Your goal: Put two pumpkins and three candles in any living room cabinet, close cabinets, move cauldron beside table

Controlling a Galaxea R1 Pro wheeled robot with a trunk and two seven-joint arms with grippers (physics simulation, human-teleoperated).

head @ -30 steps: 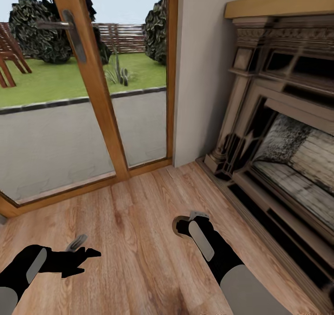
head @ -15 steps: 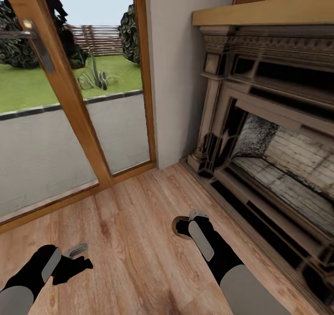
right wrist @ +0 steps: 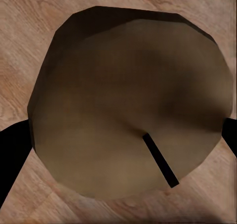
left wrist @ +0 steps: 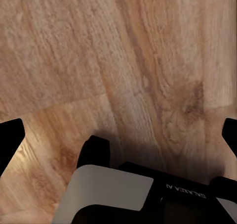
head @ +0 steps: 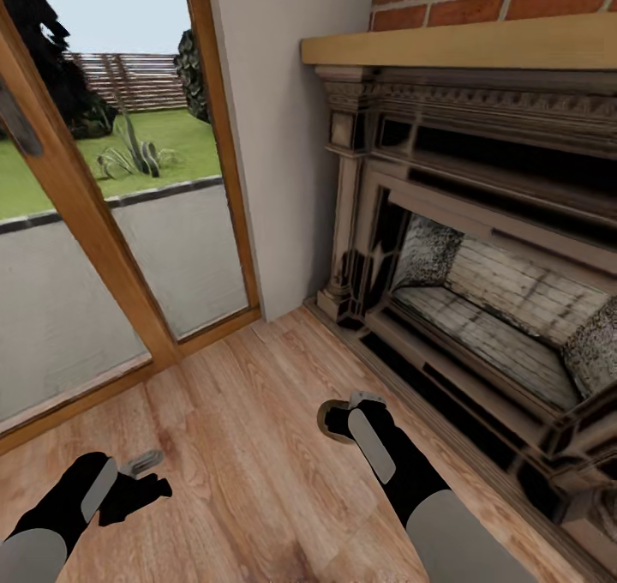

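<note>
Light wood plank floor (head: 257, 411) by brick fireplace (head: 480, 291). Right gripper (head: 343, 415) jaws pinching squat olive-brown wicked candle (right wrist: 131, 105): small, light, rigid; side grip adequate. Left gripper (head: 141, 471): jaws spread, empty.

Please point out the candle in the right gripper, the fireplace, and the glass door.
candle (right wrist: 131, 105): right wrist view, its olive top face.
fireplace (head: 480, 309): head view, the firebox back wall.
glass door (head: 77, 214): head view, its wooden frame post.
</note>
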